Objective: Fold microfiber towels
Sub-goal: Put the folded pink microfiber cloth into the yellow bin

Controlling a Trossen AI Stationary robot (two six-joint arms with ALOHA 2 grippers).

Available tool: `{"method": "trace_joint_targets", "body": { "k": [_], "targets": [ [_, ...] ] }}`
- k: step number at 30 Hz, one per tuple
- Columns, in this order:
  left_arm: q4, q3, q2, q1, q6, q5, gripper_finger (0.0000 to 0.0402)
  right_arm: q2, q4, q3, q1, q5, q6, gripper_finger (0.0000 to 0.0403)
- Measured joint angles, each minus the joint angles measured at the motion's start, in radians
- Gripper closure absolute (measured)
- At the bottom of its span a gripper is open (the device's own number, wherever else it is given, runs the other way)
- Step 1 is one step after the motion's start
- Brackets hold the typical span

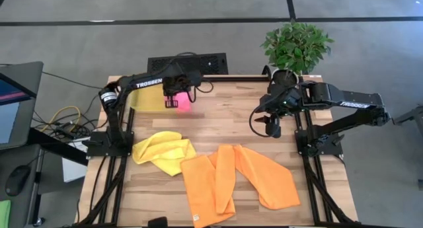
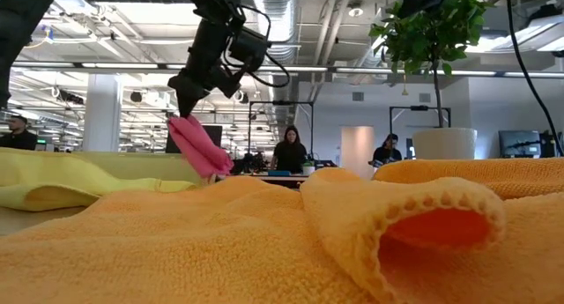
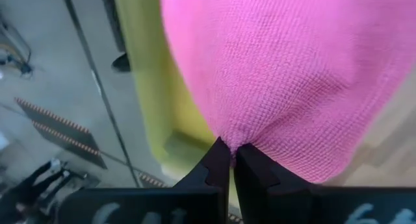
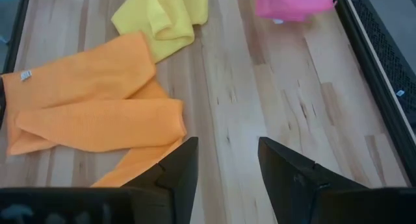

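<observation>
Pink towel [image 1: 182, 102] is held aloft at about 11 o'clock on the table [image 1: 231, 122], pinched at one point by the left gripper [image 3: 231, 152], whose fingers are clamped fully together on the cloth. The bundle hangs bunched beside the translucent yellow bin [image 1: 147, 100]; whether it is folded cannot be told.

Right gripper [image 4: 227, 160] is seen with fingers partly open, nothing between them, poised over bare wood at about 2 o'clock.

Risks, as judged:
- Pinch is small, at the cloth's edge. A slip is possible under a quick swing, since the weight hangs below the grip.
- Bundle could be dropped onto the bin rim rather than into it or onto the table, the two being so close.
- If released loosely, the cloth is likely to spread and lose any fold.
- Orange towels overlap; one could be dragged along when the other is picked.

Count:
- Pink towel: one, lifted.
- Yellow towel [image 1: 165, 151]: one, crumpled, at 8 o'clock.
- Orange towels [image 1: 238, 178]: two, overlapped, at 6 o'clock.
- Bin: one.
- Potted plant [image 1: 296, 48]: one, at 1 o'clock.
</observation>
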State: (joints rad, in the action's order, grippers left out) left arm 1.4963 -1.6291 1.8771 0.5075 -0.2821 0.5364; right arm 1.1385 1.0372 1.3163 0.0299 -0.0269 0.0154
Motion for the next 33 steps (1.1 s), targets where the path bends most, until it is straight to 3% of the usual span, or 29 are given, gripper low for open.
{"method": "trace_joint_targets", "body": {
  "k": [8, 23, 33],
  "targets": [
    [0.03, 0.0, 0.001, 0.108, -0.076, 0.027, 0.0401, 0.0, 0.001, 0.0, 0.0, 0.0, 0.002, 0.022],
    [0.021, 0.004, 0.007, 0.273, -0.133, -0.054, 0.0401, 0.0, 0.0, 0.0, 0.0, 0.0, 0.002, 0.022],
    [-0.064, 0.131, 0.007, 0.303, -0.142, -0.061, 0.0401, 0.0, 0.001, 0.0, 0.0, 0.0, 0.002, 0.022]
  ]
}}
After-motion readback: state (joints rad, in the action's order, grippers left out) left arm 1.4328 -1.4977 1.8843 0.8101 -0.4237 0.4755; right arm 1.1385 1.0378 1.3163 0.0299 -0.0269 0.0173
